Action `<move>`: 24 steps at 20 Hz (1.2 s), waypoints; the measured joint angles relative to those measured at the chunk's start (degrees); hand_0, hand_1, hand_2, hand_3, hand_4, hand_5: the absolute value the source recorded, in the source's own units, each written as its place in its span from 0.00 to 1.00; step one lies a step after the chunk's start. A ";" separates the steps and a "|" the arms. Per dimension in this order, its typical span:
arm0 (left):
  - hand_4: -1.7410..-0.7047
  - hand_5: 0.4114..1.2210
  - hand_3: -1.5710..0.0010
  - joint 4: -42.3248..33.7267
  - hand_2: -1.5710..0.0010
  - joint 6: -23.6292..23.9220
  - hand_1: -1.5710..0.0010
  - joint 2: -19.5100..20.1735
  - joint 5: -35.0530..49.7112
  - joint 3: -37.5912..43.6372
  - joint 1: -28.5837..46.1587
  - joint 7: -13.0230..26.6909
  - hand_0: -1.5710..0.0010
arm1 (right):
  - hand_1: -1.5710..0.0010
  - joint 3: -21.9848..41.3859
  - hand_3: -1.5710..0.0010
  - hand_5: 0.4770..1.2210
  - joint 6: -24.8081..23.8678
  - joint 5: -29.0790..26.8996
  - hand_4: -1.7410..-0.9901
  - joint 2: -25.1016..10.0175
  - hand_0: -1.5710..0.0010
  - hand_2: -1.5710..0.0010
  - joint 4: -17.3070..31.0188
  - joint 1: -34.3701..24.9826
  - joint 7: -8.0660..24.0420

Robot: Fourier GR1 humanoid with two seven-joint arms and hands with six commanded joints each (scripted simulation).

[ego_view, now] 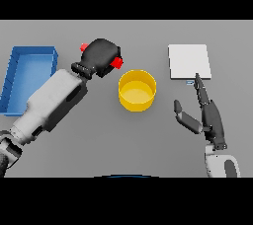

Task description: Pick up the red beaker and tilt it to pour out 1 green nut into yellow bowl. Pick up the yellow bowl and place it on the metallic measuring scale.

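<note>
Red beaker (116,62) gripped above the worktop (99,140), beside the yellow bowl (137,90).
Left robot hand (101,57) curls around it, tilted bowlward; right robot hand (207,115) rests open, fingertips near the metallic scale (189,61). Blue tray (20,66) sits far left.

Grey worktop (99,140), plain and even in tone, seen from above. Resting directly on it — three items. Far left: blue tray (14,78), rectangular, open-topped, with raised walls, set at a slight angle to the worktop edge. Near centre: yellow bowl (137,101), round, upright, interior visible, contents not discernible. Upper right: metallic measuring scale (189,61), flat pale square platform, small dark and blue detail at its near edge. Bowl between tray and scale, well apart from both; scale farther back than bowl.
</note>
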 measured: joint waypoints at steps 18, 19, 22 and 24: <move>0.01 1.00 0.00 11.60 0.00 -13.84 0.00 -2.00 -15.69 -26.84 -19.89 -6.33 0.00 | 1.00 0.15 1.00 0.20 -2.83 2.00 0.75 1.72 1.00 1.00 1.08 -0.67 0.25; 0.01 1.00 0.00 12.42 0.00 -13.23 0.00 -2.85 -16.57 -28.29 -20.77 -7.21 0.00 | 1.00 -0.22 1.00 0.20 -2.69 1.42 0.76 1.61 1.00 1.00 1.01 -0.38 0.18; 0.01 1.00 0.00 12.77 0.00 -13.14 0.00 -3.20 -19.98 -33.24 -23.47 -7.62 0.00 | 1.00 0.06 1.00 0.20 -2.56 1.65 0.77 1.56 1.00 1.00 0.75 -0.04 -0.23; 0.01 1.00 0.00 13.90 0.00 -12.71 0.00 -3.74 -21.33 -35.76 -24.71 -8.05 0.00 | 1.00 0.12 1.00 0.20 -2.88 2.21 0.78 1.40 1.00 1.00 0.68 0.16 -0.88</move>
